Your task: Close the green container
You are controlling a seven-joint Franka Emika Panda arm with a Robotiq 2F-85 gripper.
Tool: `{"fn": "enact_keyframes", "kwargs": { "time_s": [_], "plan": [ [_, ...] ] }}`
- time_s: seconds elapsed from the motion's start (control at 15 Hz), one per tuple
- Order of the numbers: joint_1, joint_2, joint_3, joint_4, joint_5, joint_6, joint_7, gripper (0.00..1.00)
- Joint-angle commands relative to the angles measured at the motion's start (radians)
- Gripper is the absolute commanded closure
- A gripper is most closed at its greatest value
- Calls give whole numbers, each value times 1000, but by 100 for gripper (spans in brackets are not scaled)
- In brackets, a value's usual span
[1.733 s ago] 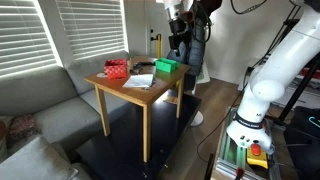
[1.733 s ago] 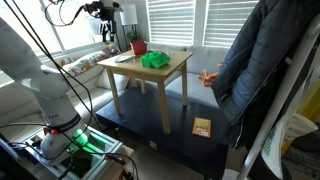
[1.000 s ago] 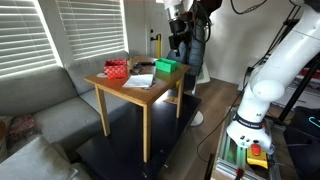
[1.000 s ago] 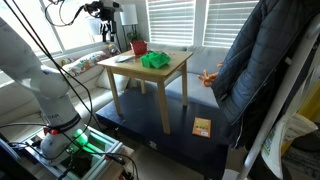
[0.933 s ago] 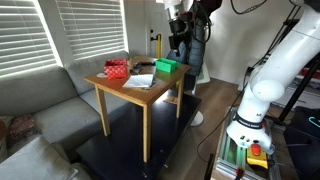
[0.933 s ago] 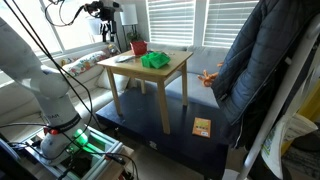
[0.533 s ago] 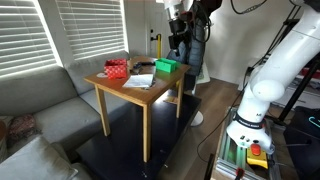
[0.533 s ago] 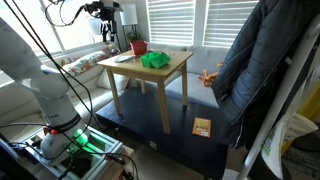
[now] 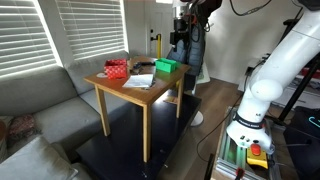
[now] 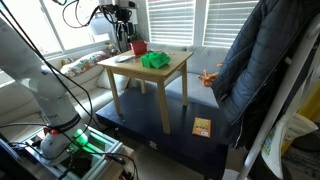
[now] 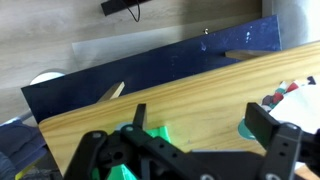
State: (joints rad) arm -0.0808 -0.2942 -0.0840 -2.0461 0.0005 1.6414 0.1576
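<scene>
The green container point(image 9: 166, 67) sits on the small wooden table point(image 9: 150, 92), near the edge closest to the arm. It also shows in an exterior view point(image 10: 154, 60), where its lid seems to lie open. My gripper point(image 9: 180, 45) hangs in the air above and beyond the table, apart from the container; it also shows in the other exterior view point(image 10: 124, 41). In the wrist view the gripper point(image 11: 200, 125) is open and empty over the tabletop. A bit of the green container point(image 11: 158, 133) shows by its left finger.
A red patterned box point(image 9: 117, 69) and a sheet of paper point(image 9: 140, 81) lie on the table. A grey couch point(image 9: 45, 110) stands beside it. A dark coat point(image 10: 250, 70) hangs close to the table. A dark blue platform stands under the table.
The arm has shifted sideways, closer to above the table, in the last half second. The green container and red box have not moved.
</scene>
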Motion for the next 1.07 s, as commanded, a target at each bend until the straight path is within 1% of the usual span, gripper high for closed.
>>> {"fn": "enact_keyframes", "kwargs": {
  "time_s": [0.0, 0.13, 0.27, 0.47, 0.53, 0.6, 0.73, 1.0],
  "plan": [
    [-32, -6, -85, -62, 94, 139, -160, 0],
    [-45, 8, -135, -84, 148, 199, -260, 0],
    [-57, 29, -183, -89, 202, 232, -359, 0],
    [-72, 74, -250, -79, 283, 234, -527, 0],
    [-74, 98, -276, -65, 338, 217, -599, 0],
    [-83, 63, -230, -82, 259, 222, -494, 0],
    [-92, 86, -257, -81, 303, 221, -567, 0],
    [-92, 94, -259, -78, 314, 221, -582, 0]
  ]
}}
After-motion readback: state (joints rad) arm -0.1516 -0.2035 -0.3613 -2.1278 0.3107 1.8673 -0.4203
